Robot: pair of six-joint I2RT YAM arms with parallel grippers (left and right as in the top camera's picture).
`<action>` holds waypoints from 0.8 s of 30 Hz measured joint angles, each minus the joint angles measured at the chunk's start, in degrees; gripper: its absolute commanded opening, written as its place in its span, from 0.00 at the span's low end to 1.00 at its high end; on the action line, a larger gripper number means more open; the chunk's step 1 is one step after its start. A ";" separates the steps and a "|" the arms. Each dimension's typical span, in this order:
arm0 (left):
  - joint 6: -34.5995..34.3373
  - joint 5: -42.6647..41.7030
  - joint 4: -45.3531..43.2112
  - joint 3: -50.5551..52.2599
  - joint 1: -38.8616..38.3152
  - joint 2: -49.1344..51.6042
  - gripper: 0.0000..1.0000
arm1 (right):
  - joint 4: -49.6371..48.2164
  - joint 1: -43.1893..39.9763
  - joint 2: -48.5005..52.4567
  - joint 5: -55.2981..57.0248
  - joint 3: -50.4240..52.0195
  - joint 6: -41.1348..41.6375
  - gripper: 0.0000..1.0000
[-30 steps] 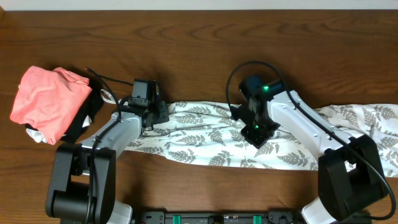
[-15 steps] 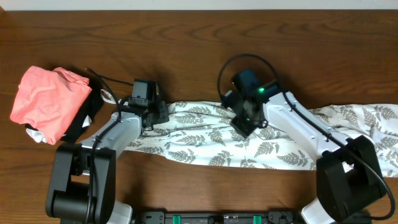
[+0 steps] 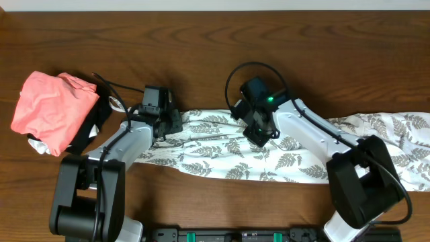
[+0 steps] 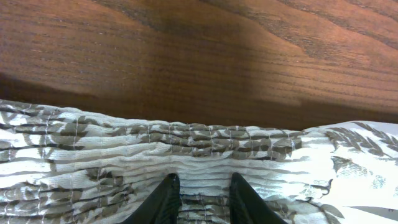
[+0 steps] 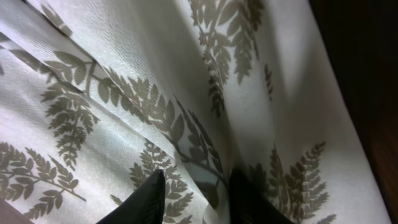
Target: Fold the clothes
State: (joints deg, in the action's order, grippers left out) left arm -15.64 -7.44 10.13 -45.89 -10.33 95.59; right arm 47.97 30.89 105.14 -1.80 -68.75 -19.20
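Two end effectors are down on one thin white fabric garment printed all over with grey fern leaves (image 3: 215,144). It lies stretched lengthwise across the near half of the dark brown wooden bench (image 3: 201,47), from left of centre out past the right edge of the overhead view. The cloth is flat but rumpled, with long creases running along it.

The left end effector (image 3: 175,126) sits at the garment's left end. In the left wrist view this end effector (image 4: 205,200) has its black fingers (image 4: 168,198) set narrow, with the finely gathered, ruched band of the fabric showing in the gap between them. Bare wood lies just beyond the cloth's far edge.

The right end effector (image 3: 259,134) is near the middle of the garment, close to its far edge. Seen from the right wrist, this end effector (image 5: 198,200) has its two dark fingers (image 5: 148,200) part-way apart, standing to either side of a raised crease in the leaf-printed cloth. Whether they are squeezing that crease or only touching the fabric around it cannot be told. A dark strip of bench shows along the right side of that view.

Well apart from the garment, at the far left of the bench, a salmon-pink folded garment (image 3: 54,107) rests on a black folded cloth (image 3: 95,128).
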 measured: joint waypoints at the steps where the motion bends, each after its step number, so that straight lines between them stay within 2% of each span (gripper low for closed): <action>1: 0.00 0.00 0.00 0.00 0.00 0.00 0.29 | -0.04 0.07 0.09 0.11 0.00 -0.35 0.02; 6: 0.00 0.00 0.02 0.00 0.00 0.00 0.28 | 0.37 0.20 0.11 0.11 0.00 -0.48 0.01; 9: 0.00 0.00 0.02 0.00 0.00 0.00 0.28 | 3.82 1.22 0.11 -0.02 -0.24 -0.48 0.01; 16: 0.00 -0.02 0.07 0.00 0.00 0.00 0.29 | 14.88 10.32 -0.22 -2.99 -1.70 -1.20 0.01; 17: 0.00 -0.02 0.09 0.00 0.00 0.00 0.28 | 15.23 11.37 -0.26 -3.19 -1.70 -1.25 0.04; 18: 0.00 -0.02 0.13 0.00 0.00 0.00 0.29 | 15.26 12.50 -0.26 -3.37 -1.70 -1.27 0.17; 19: 0.00 0.00 0.13 0.00 0.00 0.00 0.28 | 14.97 13.51 -0.26 -3.52 -1.70 -1.11 0.40; 20: 0.00 0.02 0.15 0.00 0.00 0.00 0.28 | 14.51 14.05 -0.26 -3.61 -1.70 -1.11 0.43; 24: 0.00 0.17 0.48 0.00 0.04 0.00 0.28 | 11.45 15.10 -0.26 -3.74 -1.70 -1.29 0.41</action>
State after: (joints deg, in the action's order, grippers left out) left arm -15.64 -7.27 10.61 -45.89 -10.28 95.59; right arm 59.42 46.00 104.88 -5.54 -70.46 -20.49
